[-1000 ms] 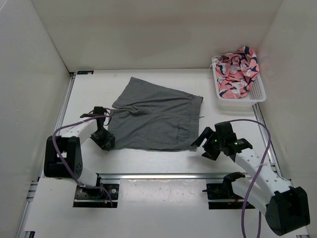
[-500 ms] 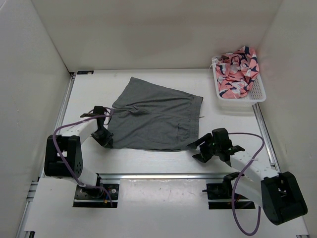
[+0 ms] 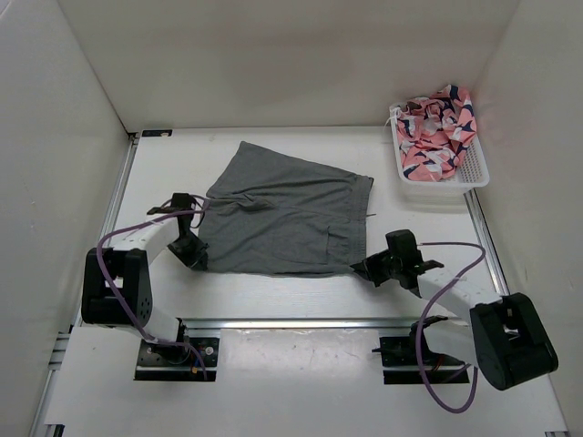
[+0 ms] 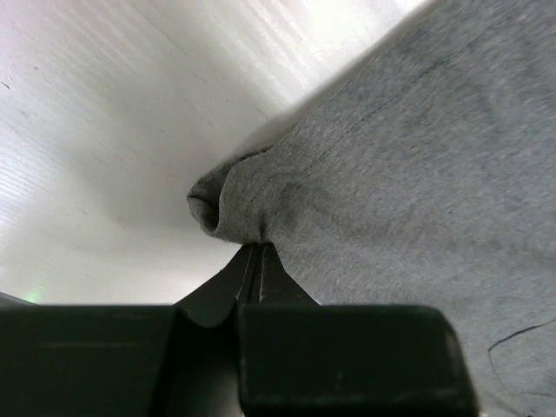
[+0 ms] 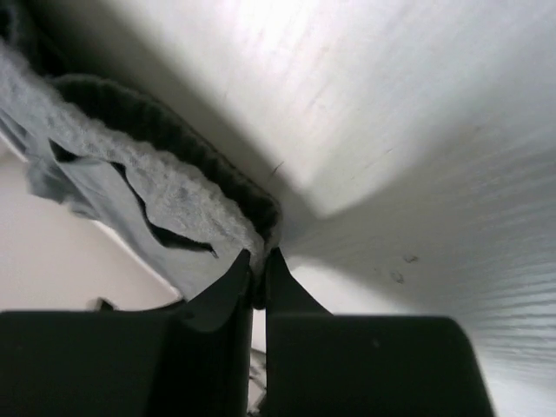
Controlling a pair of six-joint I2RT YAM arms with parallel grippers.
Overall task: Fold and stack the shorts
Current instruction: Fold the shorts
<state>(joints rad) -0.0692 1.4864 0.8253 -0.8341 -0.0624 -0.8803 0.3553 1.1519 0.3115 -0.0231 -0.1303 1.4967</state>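
Top external view puts the left gripper [image 3: 193,256] clamped on the near left corner of the shorts [image 3: 282,214]. They lie spread flat on the table [image 3: 182,155], long axis running across to the right gripper [image 3: 363,269], which is pinched shut on the near right corner. All the cloth lies beyond both arms, each nearest its own corner, and only the wrist views show fabric bunched between the closed jaws.

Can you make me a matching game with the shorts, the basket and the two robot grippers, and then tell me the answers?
1. shorts
2. basket
3. left gripper
4. right gripper

A. jaws shut on the shorts' near right corner
B. grey, spread out flat
C. jaws shut on the shorts' near left corner
D. white, holding pink patterned cloth

Pairs: 1-B, 2-D, 3-C, 4-A
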